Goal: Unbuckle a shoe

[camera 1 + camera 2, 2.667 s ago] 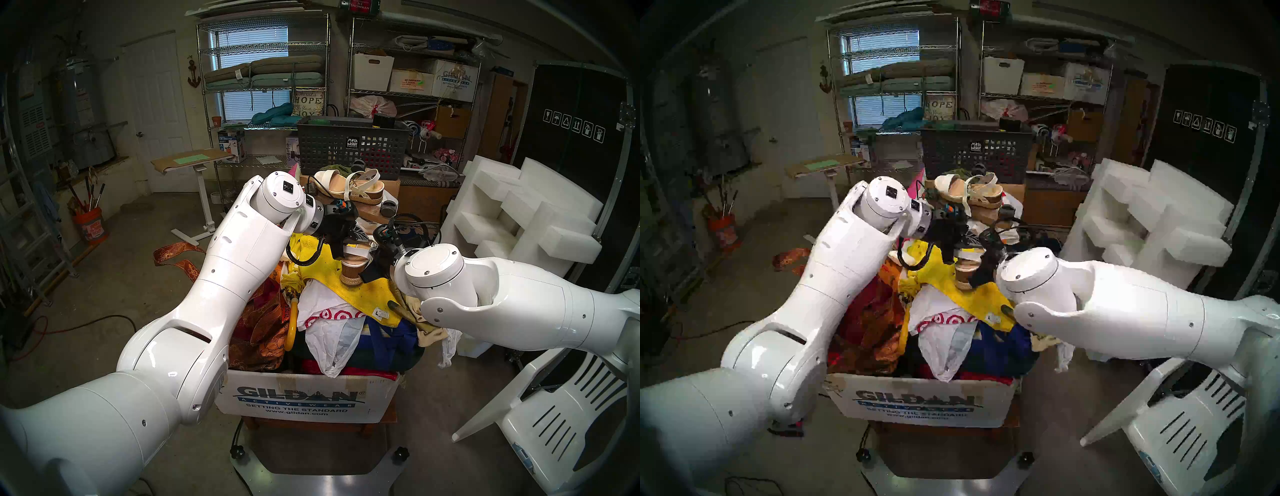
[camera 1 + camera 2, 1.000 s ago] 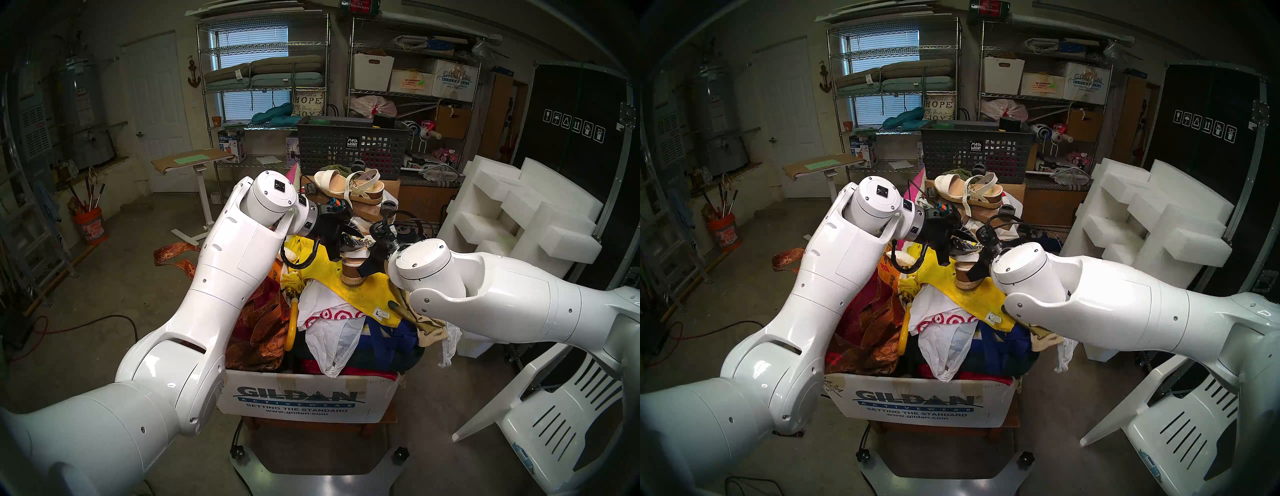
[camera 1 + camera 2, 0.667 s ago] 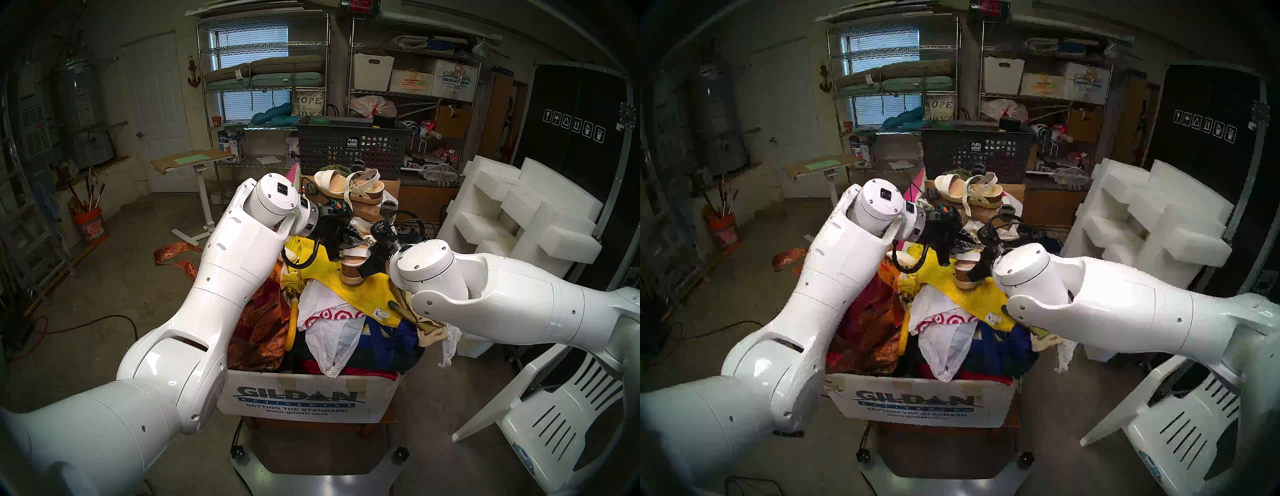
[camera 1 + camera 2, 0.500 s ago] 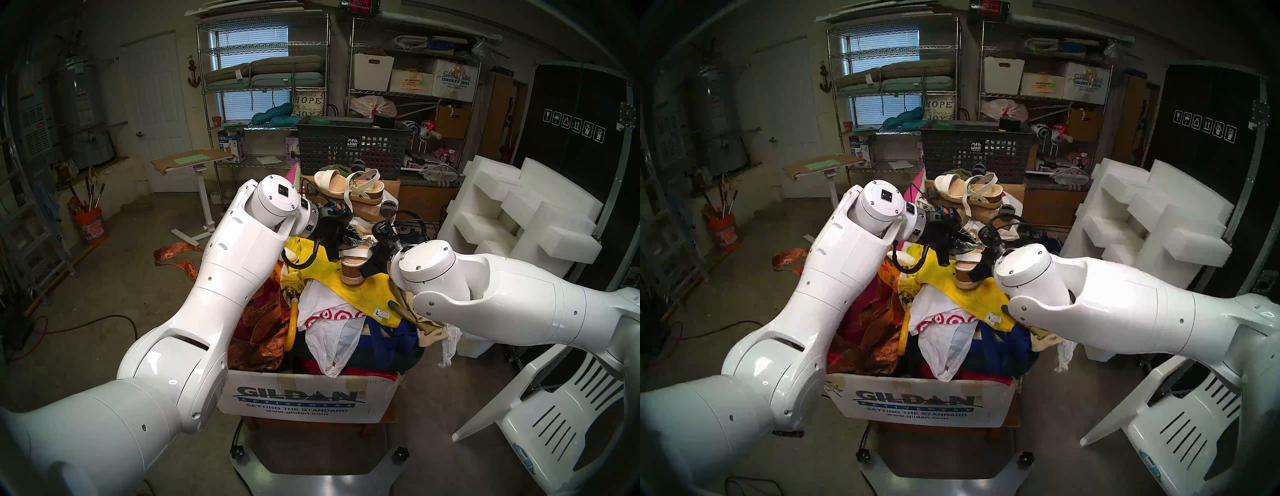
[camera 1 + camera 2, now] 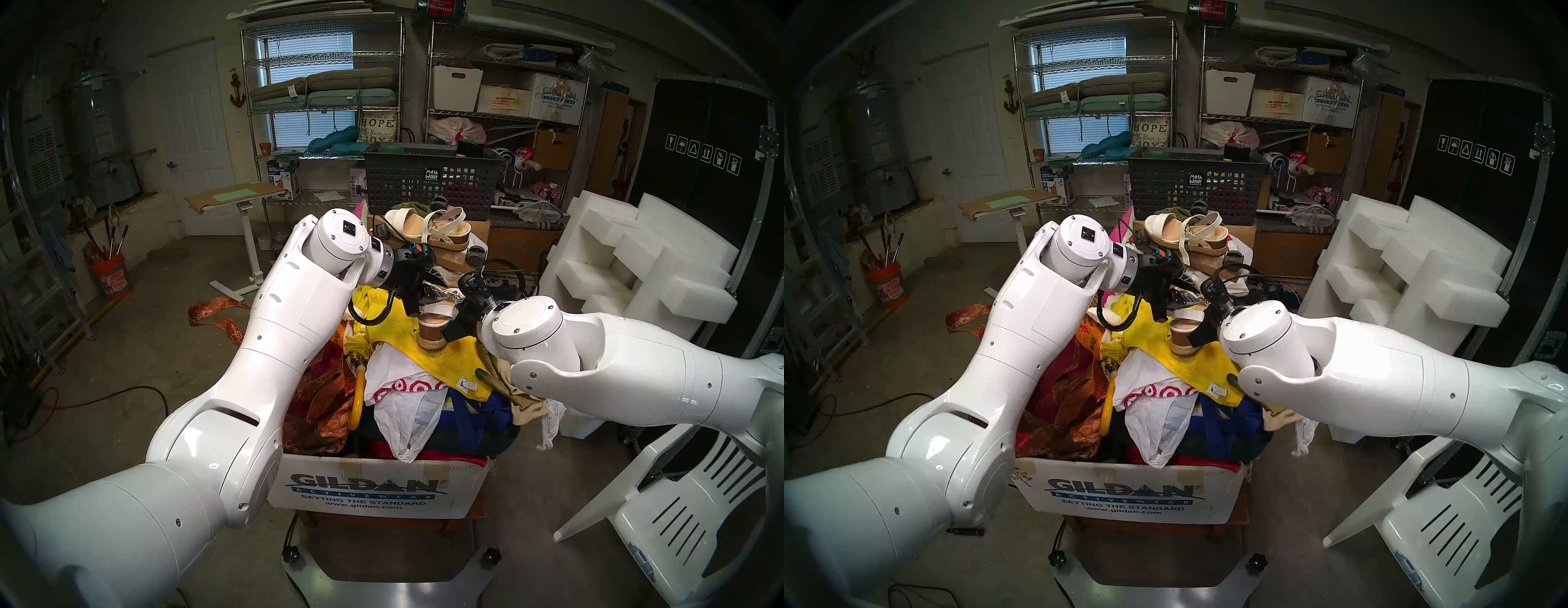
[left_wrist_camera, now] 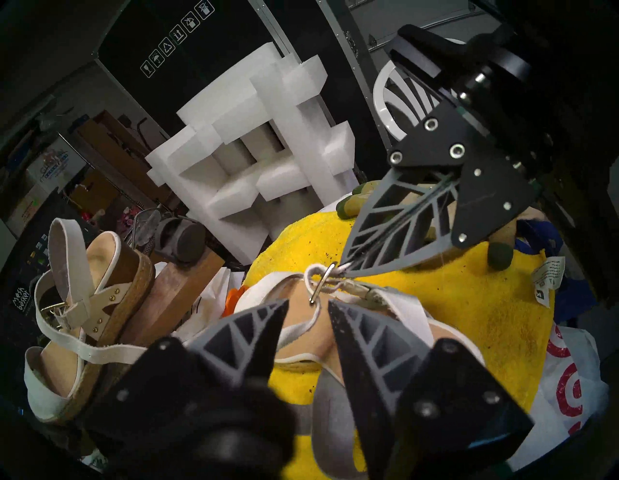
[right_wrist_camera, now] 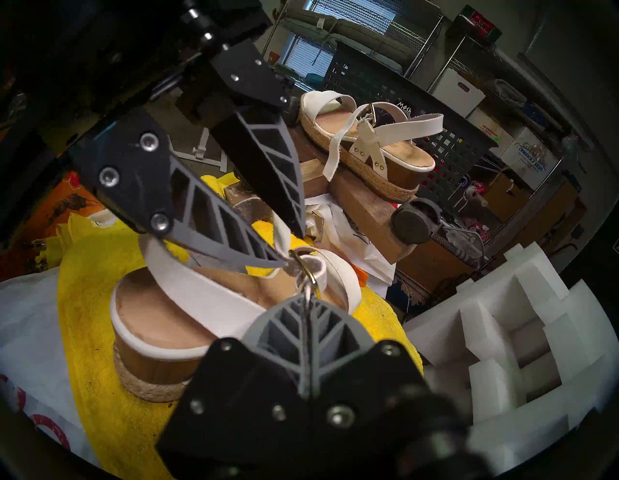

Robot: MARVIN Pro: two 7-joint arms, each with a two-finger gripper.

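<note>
The shoe [image 7: 187,301], a white-strapped wedge sandal with a tan footbed and a jute-trimmed cork heel, stands on a yellow towel [image 7: 87,278] and shows between both wrists [image 5: 432,325]. Its small metal buckle [image 7: 305,268] sits at the ankle strap [image 6: 321,283]. My right gripper [image 7: 310,295] is shut, pinching the strap right at the buckle [image 6: 345,268]. My left gripper [image 6: 306,310] is open and faces it, its two fingertips [image 7: 283,263] either side of the thin white strap end just below the buckle, holding nothing.
The twin sandal [image 5: 428,229] lies on a wooden block with casters [image 7: 368,207] just behind. The towel tops a Gildan box [image 5: 360,492] heaped with fabric and bags. A dark mesh basket [image 5: 428,182], white foam blocks [image 5: 636,263] and a white plastic chair [image 5: 679,509] stand around.
Both wrists have barely moved. The shoe stays on the yellow towel, and the right gripper keeps its pinch.
</note>
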